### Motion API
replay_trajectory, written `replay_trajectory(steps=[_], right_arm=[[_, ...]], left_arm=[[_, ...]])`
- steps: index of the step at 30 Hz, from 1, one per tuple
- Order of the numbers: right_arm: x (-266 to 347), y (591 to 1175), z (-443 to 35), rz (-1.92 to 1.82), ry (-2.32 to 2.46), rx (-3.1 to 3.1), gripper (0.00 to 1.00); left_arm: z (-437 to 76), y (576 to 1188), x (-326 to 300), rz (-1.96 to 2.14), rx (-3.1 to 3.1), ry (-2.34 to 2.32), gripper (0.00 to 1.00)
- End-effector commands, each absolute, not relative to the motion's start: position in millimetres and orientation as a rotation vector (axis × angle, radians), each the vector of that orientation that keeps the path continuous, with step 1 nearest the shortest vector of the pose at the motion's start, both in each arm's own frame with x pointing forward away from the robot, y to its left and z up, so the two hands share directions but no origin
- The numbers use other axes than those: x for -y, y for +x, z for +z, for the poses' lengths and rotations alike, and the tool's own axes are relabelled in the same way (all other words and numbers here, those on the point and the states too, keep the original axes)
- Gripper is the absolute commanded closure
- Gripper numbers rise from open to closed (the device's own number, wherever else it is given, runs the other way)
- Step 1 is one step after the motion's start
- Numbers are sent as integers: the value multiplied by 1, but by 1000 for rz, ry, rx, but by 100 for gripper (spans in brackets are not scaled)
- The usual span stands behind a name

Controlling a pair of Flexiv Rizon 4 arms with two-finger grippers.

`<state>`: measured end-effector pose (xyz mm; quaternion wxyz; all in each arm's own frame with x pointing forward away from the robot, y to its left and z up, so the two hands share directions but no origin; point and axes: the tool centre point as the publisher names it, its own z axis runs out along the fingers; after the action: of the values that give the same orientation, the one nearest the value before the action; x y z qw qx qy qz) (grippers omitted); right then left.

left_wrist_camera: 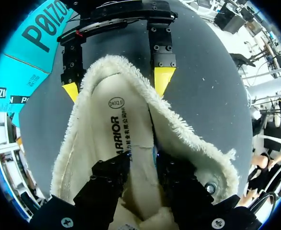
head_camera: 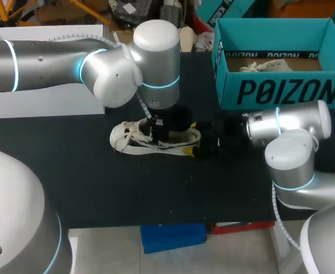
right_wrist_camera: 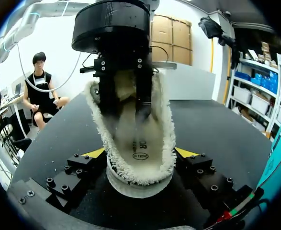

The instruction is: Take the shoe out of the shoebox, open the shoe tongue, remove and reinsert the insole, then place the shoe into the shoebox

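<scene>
Clamping shoe heel both sides, right gripper steadies; left gripper down on insole, grip unclear, so best peel slowly upward.

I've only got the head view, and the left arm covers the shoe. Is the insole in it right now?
Observer: Yes, the insole lies in the shoe, under the left gripper.
Operator: Is the right gripper holding anything?
Observer: Its yellow fingertips press the shoe's heel from both sides.
Operator: What's the lining like?
Observer: White fleece all round the opening.
</scene>
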<state>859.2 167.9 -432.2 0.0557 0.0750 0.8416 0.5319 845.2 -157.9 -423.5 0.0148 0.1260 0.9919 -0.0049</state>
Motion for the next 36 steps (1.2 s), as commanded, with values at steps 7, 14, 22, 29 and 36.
replay_trajectory(steps=[7,14,22,29,36], right_arm=[[-168,860,-434,1613,232,-2552,100],[-168,860,-434,1613,232,-2552,100],[-168,860,-434,1613,232,-2552,100],[-168,860,-434,1613,232,-2552,100],[-168,860,-434,1613,232,-2552,100]], left_arm=[[-458,839,140,-37,-2875,193,64],[-476,844,133,-22,-2699,72,60],[-489,862,132,-45,-2523,-3,58],[-498,885,138,-93,-2467,-21,56],[-502,900,149,-141,-2450,-20,59]])
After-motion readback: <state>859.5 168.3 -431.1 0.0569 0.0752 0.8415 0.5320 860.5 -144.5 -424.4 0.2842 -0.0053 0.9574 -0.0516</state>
